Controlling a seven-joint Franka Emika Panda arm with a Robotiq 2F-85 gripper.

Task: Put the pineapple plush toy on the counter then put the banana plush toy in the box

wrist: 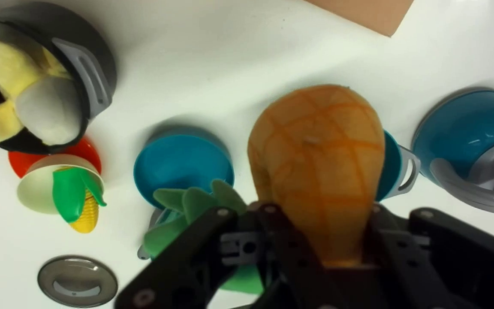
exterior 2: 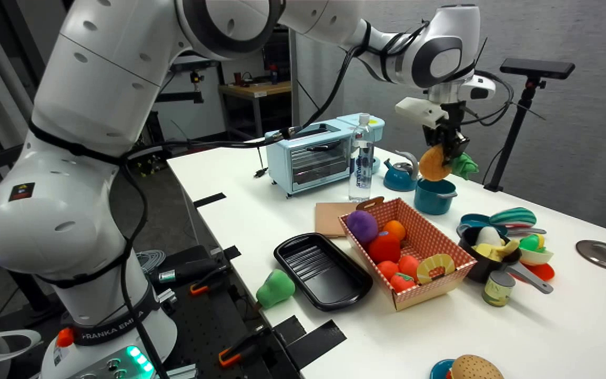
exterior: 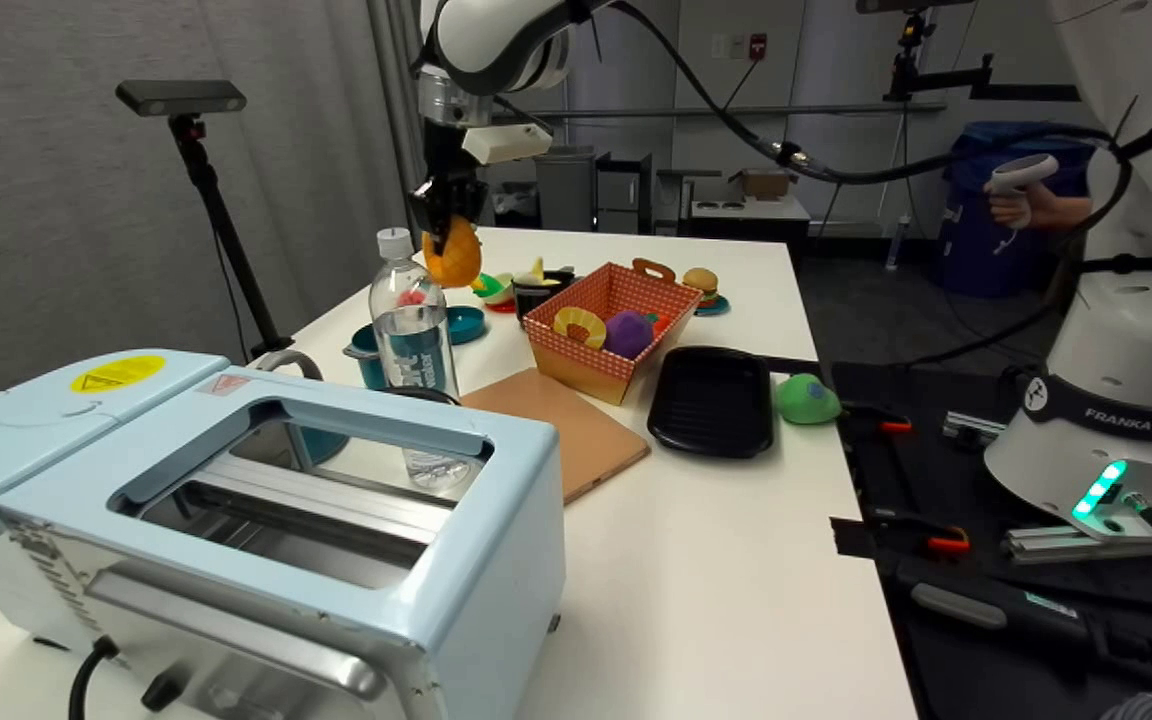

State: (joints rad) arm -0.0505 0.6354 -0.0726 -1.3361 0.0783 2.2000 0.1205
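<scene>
Nearest the wrist camera, my claw [wrist: 324,223] is clamped on the pineapple plush toy [wrist: 317,150], which I hold above the counter [wrist: 221,81], its green leaves [wrist: 197,206] jutting out to one side. Setting it down is, I judge, my step in hand. Part of a blue pot [wrist: 390,165] shows past its flank, and a blue pan [wrist: 182,165] lies beyond the leaf tips, so letting go right here could well drop the toy onto one of them. Better that I first move across to the white stretch between the pan and the wooden board [wrist: 371,13], then lower straight down until the soft body meets the surface. I should mind those leaves: they reach past my fingers [wrist: 281,234] and may catch the pan's rim. Plush should give rather than bounce, so a light touch is enough before I spread my fingers and lift away vertically, so nothing snags. Next comes what I take for the banana plush toy [wrist: 9,66], yellow and lying in the black pot [wrist: 97,43]; the box [exterior 2: 432,289], toys [exterior 2: 384,247] inside, stands near that pot. Placing the pineapple well apart from both ought to keep that later carry simple.
</scene>
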